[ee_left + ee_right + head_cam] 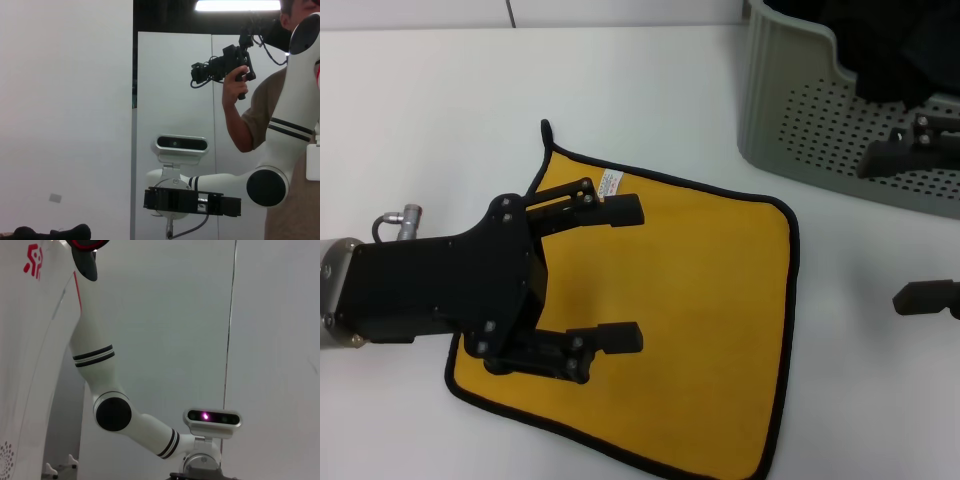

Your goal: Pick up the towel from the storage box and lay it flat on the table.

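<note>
We see the towel (700, 300) spread flat, yellow-orange face up, on the white worktop (440, 100), its black loop (546, 129) at the corner far from us. Over the towel hangs the left gripper (622, 274), fingers (620, 210) spread wide and holding nothing. Beyond the towel stands the storage box (820, 120); beside it the right gripper (910, 225), fingers wide apart

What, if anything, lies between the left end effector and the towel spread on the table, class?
Nothing visible does. The left end effector hangs open directly over the yellow towel, which lies spread on the table. The storage box stands off to the robot's right, near the open right end effector.
</note>
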`<control>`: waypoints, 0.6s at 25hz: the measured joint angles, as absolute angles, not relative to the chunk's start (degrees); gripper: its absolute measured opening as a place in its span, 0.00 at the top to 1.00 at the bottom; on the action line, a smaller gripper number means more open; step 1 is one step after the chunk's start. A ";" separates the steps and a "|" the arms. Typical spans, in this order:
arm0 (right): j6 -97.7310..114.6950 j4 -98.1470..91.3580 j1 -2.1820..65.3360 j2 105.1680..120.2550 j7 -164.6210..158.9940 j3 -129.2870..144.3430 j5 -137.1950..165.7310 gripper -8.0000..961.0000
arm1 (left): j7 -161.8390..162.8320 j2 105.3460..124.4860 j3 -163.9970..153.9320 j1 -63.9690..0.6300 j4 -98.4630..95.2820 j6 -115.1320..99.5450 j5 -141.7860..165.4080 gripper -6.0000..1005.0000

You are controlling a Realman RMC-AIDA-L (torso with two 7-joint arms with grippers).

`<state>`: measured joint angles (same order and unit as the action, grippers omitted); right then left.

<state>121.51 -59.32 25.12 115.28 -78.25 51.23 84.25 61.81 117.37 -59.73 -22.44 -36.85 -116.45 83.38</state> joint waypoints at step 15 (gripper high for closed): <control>122.35 -53.88 25.25 115.36 -76.29 51.28 83.67 0.11 | 62.08 117.24 -59.94 -22.97 -36.83 -116.48 83.89 0.12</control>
